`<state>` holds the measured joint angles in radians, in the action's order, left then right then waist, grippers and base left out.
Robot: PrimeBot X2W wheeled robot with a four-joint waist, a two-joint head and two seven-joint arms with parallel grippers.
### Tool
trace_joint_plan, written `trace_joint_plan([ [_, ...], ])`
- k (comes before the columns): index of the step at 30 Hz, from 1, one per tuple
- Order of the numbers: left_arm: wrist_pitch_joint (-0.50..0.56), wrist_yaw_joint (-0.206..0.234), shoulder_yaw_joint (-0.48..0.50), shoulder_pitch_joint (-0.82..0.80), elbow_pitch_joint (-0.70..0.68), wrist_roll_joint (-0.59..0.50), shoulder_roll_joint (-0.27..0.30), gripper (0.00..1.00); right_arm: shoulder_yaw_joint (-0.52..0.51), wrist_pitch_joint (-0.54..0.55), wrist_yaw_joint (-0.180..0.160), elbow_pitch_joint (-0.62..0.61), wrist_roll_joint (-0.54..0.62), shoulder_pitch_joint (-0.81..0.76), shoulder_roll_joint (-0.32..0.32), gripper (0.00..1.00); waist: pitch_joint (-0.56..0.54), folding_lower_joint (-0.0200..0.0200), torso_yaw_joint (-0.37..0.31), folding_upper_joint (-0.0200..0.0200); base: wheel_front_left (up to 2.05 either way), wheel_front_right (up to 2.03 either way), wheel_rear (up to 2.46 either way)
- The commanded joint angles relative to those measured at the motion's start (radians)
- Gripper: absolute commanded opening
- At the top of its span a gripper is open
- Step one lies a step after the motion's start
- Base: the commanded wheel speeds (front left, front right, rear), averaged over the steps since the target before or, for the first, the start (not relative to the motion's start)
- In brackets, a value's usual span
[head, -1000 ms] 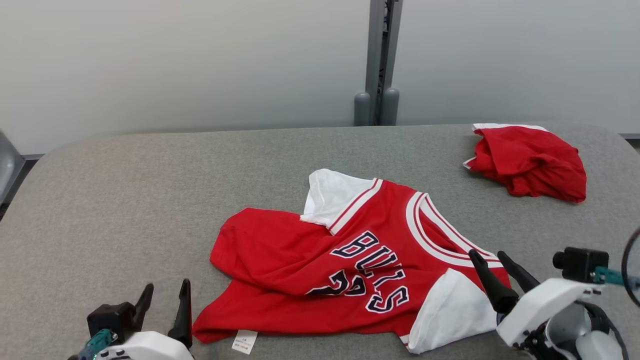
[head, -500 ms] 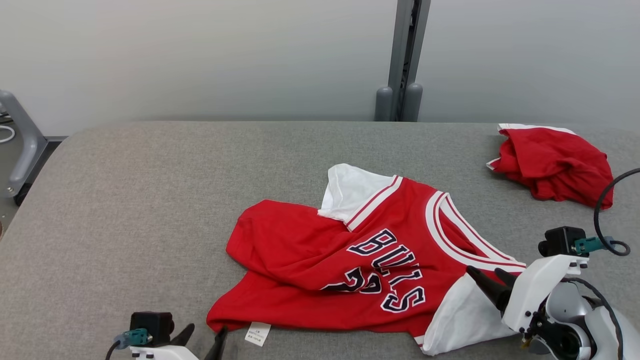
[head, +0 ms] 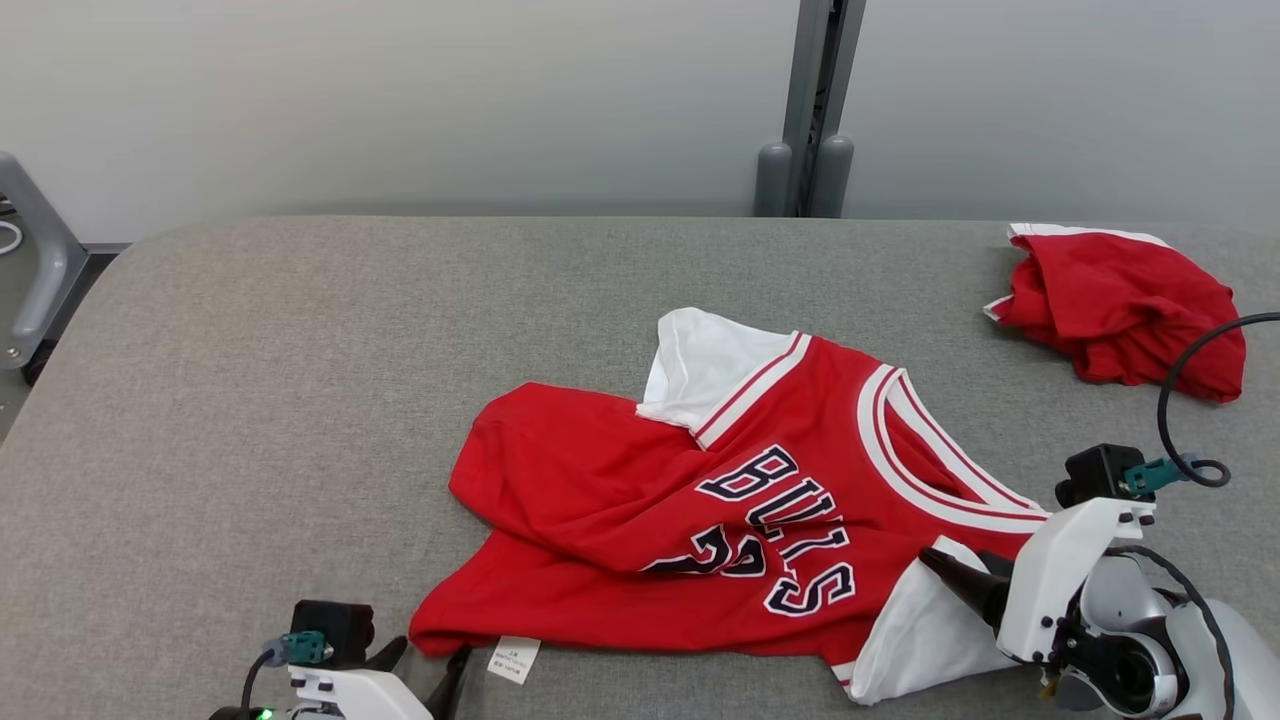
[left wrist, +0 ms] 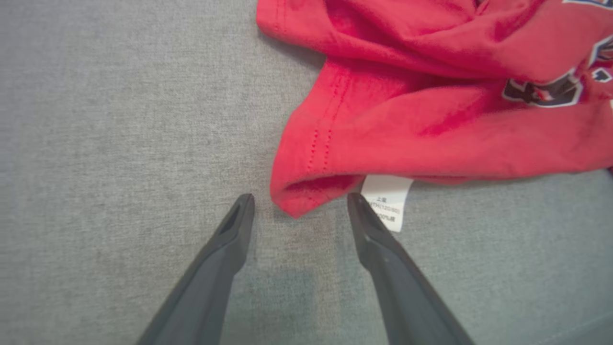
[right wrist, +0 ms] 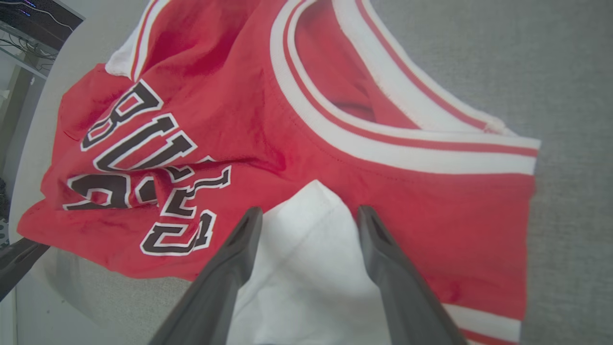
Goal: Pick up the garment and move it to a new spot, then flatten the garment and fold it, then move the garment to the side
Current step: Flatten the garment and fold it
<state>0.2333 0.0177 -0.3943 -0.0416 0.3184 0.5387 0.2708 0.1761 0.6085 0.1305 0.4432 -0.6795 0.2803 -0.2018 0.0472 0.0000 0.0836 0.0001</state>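
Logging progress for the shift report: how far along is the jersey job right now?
Nothing looks finished: the jersey lies rumpled and unfolded on the table. In hand: the left gripper, open, brackets its hem corner; the right gripper, open, sits over the white sleeve. Neither grips cloth. Left: grasping, flattening, folding, moving it aside.

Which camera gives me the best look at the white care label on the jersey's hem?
The left wrist view: the care label sits close and large, print partly readable, beside the open left gripper. The head view has it as a tiny white tab. The right wrist view faces the collar and white sleeve.
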Motion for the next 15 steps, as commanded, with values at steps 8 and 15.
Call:
trace_joint_plan([
  [8, -0.020, -0.027, -0.012, -0.045, 0.049, 0.012, -0.013, 1.00, -0.010, 0.040, 0.001, -0.024, 0.018, -0.022, 0.001, 0.99, 0.008, 0.0000, -0.008, -0.0001, 0.00, 0.00, 0.00],
  [15, -0.026, -0.046, -0.023, -0.076, 0.083, 0.017, -0.020, 1.00, -0.028, 0.038, 0.001, -0.021, 0.033, -0.014, 0.013, 0.74, 0.018, 0.0000, -0.007, -0.0001, 0.00, 0.00, 0.00],
])
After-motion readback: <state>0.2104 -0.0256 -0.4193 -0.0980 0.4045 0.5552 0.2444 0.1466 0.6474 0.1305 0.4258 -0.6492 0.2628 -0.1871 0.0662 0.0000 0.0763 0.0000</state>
